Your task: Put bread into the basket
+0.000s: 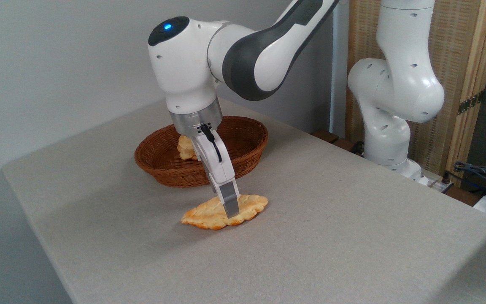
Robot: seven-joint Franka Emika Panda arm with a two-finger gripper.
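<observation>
The bread (207, 214), a long flat golden pastry with lobed edges, lies flat on the grey table just in front of the basket (163, 171). My gripper (231, 210) is lowered onto the bread's middle, tilted, fingertips at the pastry's top. Only the near finger (228, 198) shows. The other one is hidden behind it, so the jaw gap cannot be read. The reddish-brown wicker basket stands behind the gripper, partly covered by the wrist.
A smaller, lumpy golden bread piece (185, 148) rests inside the basket at its left. My own white robot arm's base (388, 126) stands at the table's far right edge, with cables (479, 173) beyond it. The wall is close behind the basket.
</observation>
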